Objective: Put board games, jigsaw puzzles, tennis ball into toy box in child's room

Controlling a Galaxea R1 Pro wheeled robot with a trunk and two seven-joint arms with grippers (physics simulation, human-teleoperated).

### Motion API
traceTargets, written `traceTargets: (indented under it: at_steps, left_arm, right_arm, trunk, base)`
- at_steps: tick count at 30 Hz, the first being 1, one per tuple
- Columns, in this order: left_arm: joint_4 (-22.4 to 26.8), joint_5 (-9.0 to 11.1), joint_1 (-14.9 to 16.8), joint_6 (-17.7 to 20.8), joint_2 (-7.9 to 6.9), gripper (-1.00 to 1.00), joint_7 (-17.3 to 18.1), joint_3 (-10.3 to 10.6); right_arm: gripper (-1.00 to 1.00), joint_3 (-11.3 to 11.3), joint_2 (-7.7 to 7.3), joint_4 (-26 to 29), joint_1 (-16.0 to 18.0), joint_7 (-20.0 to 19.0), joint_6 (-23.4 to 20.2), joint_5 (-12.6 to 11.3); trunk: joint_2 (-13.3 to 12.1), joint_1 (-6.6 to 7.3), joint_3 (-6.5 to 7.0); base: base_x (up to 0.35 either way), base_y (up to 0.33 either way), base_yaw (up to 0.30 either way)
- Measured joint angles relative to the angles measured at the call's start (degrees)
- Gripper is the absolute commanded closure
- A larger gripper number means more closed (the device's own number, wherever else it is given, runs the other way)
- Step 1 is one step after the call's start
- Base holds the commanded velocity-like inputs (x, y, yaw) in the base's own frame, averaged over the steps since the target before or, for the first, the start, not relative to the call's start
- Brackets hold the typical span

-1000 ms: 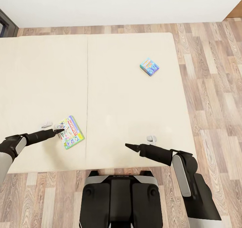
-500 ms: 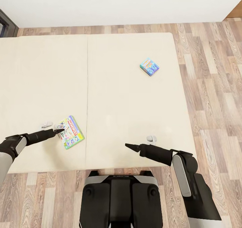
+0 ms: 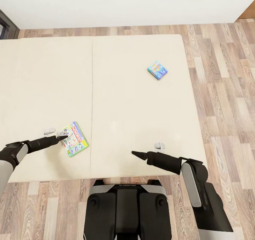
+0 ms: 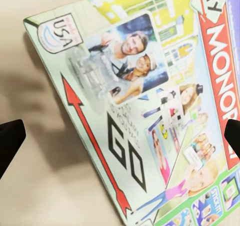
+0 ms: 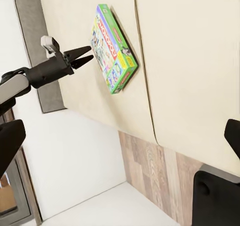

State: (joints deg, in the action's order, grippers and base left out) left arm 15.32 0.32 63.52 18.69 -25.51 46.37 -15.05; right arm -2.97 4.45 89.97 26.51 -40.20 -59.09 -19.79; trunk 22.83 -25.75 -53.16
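Nothing has moved since the earlier frames; both arms hang as they were over the bed (image 3: 134, 102). Left gripper (image 3: 64, 138) hovers with its fingers parted at the white, green-edged board game (image 3: 74, 138), its tips over the box's near edge, clasping nothing; that box lies flat on the mattress near the bed's front. Right gripper (image 3: 136, 154) is also spread and empty above bare mattress; the smaller blue board game (image 3: 157, 70) lies well apart, toward the far right.

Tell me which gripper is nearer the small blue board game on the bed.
Right. The right gripper hovers over the mattress, well short of the small blue board game; the left gripper sits at the white Monopoly box, farther away.
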Motion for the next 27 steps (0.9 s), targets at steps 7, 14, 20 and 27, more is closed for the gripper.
traceTargets:
  at_steps: [7, 14, 20, 27]
  left_arm:
    - [0.0, 0.0, 0.0, 0.0, -0.01, -1.00, 0.0, 0.0]
    - [0.0, 0.0, 0.0, 0.0, -0.07, -1.00, 0.0, 0.1]
    - [0.0, 0.0, 0.0, 0.0, -0.06, -1.00, 0.0, 0.1]
    - [0.0, 0.0, 0.0, -0.1, -0.08, -1.00, 0.1, 0.1]
  right_arm:
    - [-1.00, 0.4, 0.50, 0.2, 0.0, 0.0, -0.1, -0.3]
    - [-1.00, 0.9, 0.94, 0.5, 0.0, -0.9, -0.4, -0.5]
    - [-1.00, 4.3, 1.14, 0.8, 0.0, -2.2, -0.5, -0.4]
    - [-1.00, 8.2, 1.26, 0.9, 0.0, -3.0, -0.4, -0.4]
  trunk:
    - [0.0, 0.00, 0.00]
    - [0.0, 0.00, 0.00]
    - [0.0, 0.00, 0.00]
    - [0.0, 0.00, 0.00]
  base:
    - [0.000, 0.000, 0.000]
    - [0.000, 0.000, 0.000]
    - [0.000, 0.000, 0.000]
    - [0.000, 0.000, 0.000]
